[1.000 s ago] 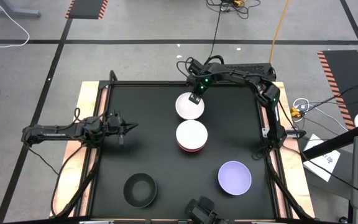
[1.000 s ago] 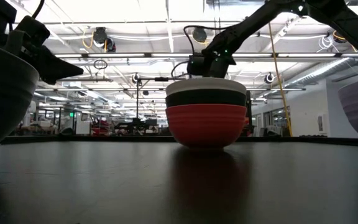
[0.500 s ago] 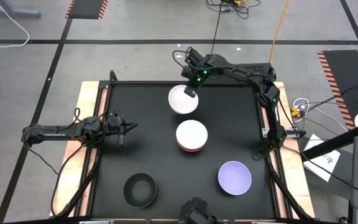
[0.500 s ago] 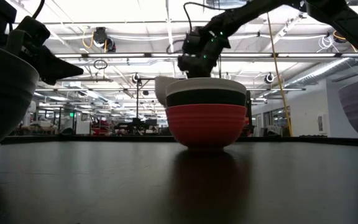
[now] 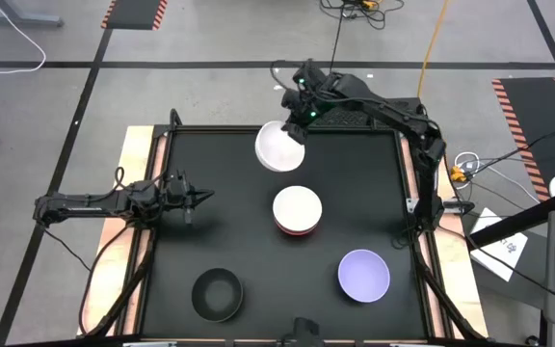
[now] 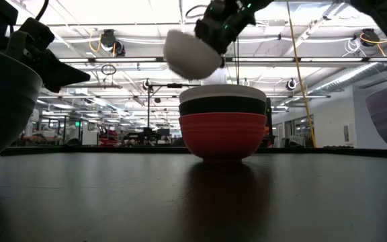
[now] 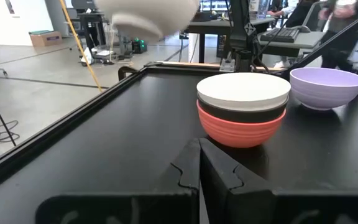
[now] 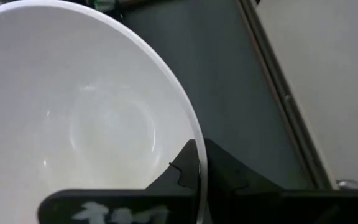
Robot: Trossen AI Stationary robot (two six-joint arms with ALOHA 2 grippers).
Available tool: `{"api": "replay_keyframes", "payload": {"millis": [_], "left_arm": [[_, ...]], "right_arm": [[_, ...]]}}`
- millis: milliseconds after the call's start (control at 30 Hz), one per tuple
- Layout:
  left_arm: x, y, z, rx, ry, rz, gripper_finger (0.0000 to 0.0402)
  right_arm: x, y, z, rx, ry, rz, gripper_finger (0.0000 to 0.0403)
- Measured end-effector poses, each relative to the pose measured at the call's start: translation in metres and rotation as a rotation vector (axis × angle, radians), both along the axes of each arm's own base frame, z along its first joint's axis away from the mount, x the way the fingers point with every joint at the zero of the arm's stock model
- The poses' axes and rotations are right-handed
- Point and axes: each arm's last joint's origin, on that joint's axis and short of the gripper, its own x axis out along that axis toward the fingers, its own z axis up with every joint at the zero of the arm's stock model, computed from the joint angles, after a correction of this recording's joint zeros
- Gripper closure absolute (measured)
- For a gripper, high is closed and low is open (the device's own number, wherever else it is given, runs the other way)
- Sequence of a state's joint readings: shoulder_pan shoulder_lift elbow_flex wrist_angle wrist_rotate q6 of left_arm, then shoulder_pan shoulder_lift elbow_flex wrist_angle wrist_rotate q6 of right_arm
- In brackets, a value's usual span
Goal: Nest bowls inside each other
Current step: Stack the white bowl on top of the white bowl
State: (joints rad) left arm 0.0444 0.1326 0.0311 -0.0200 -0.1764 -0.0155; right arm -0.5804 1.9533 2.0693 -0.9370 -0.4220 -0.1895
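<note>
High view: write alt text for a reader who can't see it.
Seen from above, the right gripper holds a white bowl by its rim over the far edge of the black table. Near the centre sits a stack of bowls, white on top, with a lavender bowl and a black bowl nearer the front. The left gripper waits, shut, at the left side.

1. The left gripper [image 7: 199, 163] sits low over the black table [image 7: 104, 143], its two dark fingers pressed together with no gap and nothing between them.
2. Just ahead of the fingertips stands a stack of bowls [image 7: 243, 109]: a white one on top, a black one under it, a red one at the base.
3. Beyond the stack and off to one side rests a lavender bowl [image 7: 325, 87], apart from the stack.
4. Off to the left and higher, a white bowl [image 7: 148, 15] is up in the air, tilted and blurred.
</note>
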Motion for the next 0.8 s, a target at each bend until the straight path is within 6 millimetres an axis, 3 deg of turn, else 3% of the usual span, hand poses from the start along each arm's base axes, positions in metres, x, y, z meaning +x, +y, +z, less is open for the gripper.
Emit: {"api": "replay_keyframes", "payload": {"millis": [233, 533, 667, 800], "left_arm": [[0.0, 0.0, 0.0, -0.005, -0.001, 0.001, 0.0396], [0.0, 0.0, 0.0, -0.006, -0.001, 0.007, 0.0396], [0.0, 0.0, 0.0, -0.011, -0.002, 0.01, 0.0396], [0.0, 0.0, 0.0, -0.011, -0.003, 0.01, 0.0396]], "right_arm": [[-0.029, 0.019, 0.045, -0.061, -0.079, 0.006, 0.0402], [-0.066, 0.048, 0.081, -0.108, -0.092, -0.006, 0.0403], [-0.088, 0.065, 0.086, -0.138, -0.091, -0.027, 0.0403], [-0.111, 0.078, 0.076, -0.15, -0.115, -0.067, 0.0403]]}}
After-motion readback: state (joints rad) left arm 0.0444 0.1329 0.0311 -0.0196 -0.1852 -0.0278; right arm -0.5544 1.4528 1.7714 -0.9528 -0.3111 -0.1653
